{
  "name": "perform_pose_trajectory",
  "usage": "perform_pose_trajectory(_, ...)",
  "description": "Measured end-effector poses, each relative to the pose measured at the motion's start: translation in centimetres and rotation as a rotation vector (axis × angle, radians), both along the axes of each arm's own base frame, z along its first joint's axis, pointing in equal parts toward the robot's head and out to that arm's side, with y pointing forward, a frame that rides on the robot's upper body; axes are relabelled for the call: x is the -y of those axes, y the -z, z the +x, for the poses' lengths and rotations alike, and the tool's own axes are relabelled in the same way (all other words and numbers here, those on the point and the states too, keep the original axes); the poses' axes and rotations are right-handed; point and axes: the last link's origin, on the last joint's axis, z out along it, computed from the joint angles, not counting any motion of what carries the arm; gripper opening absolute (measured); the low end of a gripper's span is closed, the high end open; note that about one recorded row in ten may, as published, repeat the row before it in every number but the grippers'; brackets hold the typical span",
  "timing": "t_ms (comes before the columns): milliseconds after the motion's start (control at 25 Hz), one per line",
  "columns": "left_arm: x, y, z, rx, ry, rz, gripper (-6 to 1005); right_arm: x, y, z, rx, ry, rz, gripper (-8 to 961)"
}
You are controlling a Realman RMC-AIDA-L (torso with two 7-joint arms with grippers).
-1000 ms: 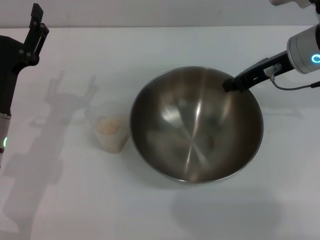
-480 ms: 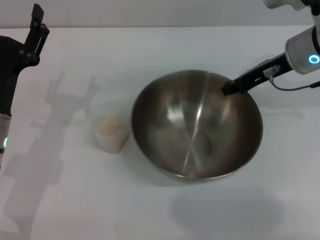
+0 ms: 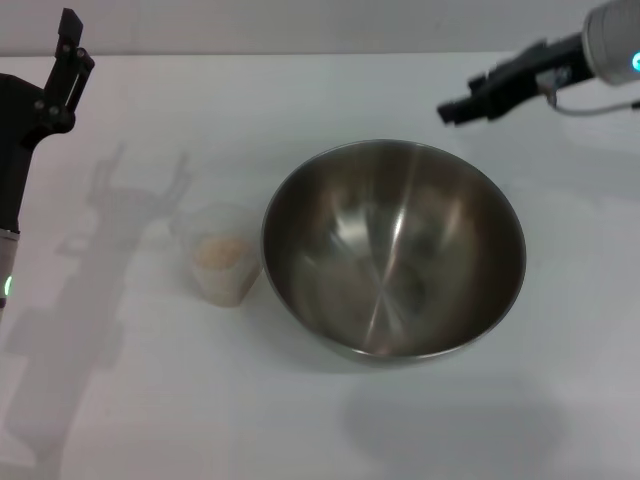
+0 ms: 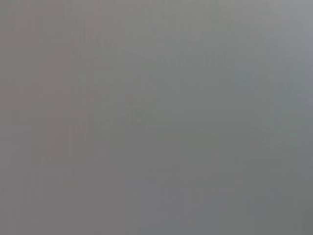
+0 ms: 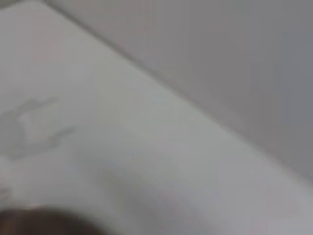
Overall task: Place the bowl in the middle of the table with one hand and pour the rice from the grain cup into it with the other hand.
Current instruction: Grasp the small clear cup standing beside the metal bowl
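Observation:
The steel bowl (image 3: 393, 250) stands on the white table (image 3: 300, 420) near its middle, and its inside holds nothing. Its rim also shows as a dark edge in the right wrist view (image 5: 34, 225). The translucent grain cup (image 3: 222, 255) stands upright just left of the bowl, close to its rim, with rice (image 3: 220, 250) in its bottom. My right gripper (image 3: 458, 108) is open and empty, in the air behind the bowl's far right rim and apart from it. My left gripper (image 3: 70, 45) is raised at the far left, well away from the cup.
Shadows of the left arm lie on the table left of the cup. The table's back edge (image 5: 195, 105) meets a grey wall. The left wrist view shows only plain grey.
My right gripper has let go of the bowl's far right rim and has moved up and back, away from it. The bowl has settled flat. The left arm and the cup have not moved.

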Motion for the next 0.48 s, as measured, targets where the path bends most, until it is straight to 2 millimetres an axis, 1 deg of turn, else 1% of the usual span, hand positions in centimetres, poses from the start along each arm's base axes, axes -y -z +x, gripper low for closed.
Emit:
perform_pose_trajectory(40,0.0,-0.1,-0.1,0.002,-0.003,0.003,828,0.0,0.0,0.0,0.0,0.0,0.0,528)
perform_pose_trajectory(80,0.0,-0.1,-0.1,0.003,-0.005,0.005,828,-0.7,-0.4,-0.9,0.032,-0.095,0.087,542)
perform_pose_trajectory(120,0.0,-0.1,-0.1,0.003,-0.005,0.005,828,-0.7,-0.4,-0.9,0.032,-0.095,0.087,542)
perform_pose_trajectory(200,0.0,-0.1,-0.1,0.004,-0.005,0.008,828,-1.2,-0.3,-2.4,0.087,-0.251,0.241,542)
perform_pose_trajectory(240,0.0,-0.1,-0.1,0.004,-0.005,0.008,828,-1.2,-0.3,-2.4,0.087,-0.251,0.241,542)
perform_pose_trajectory(280,0.0,-0.2,-0.1,0.005,-0.004,0.01,828,-1.1,0.1,-3.1,0.121,-0.359,0.361,542)
perform_pose_trajectory(320,0.0,-0.2,-0.1,0.006,-0.003,0.012,828,-1.1,0.1,-3.1,0.121,-0.359,0.361,543)
perform_pose_trajectory(360,0.0,-0.2,0.0,0.006,-0.002,0.013,828,-0.6,0.5,-3.7,0.135,-0.462,0.494,543)
perform_pose_trajectory(400,0.0,-0.2,0.0,0.006,-0.002,0.013,828,-0.6,0.5,-3.7,0.135,-0.462,0.494,543)
perform_pose_trajectory(440,-0.1,-0.3,0.0,0.007,0.0,0.015,828,-0.1,0.8,-4.0,0.122,-0.523,0.58,543)
perform_pose_trajectory(480,-0.1,-0.3,0.1,0.007,0.001,0.015,828,1.1,1.5,-4.2,0.081,-0.604,0.717,543)
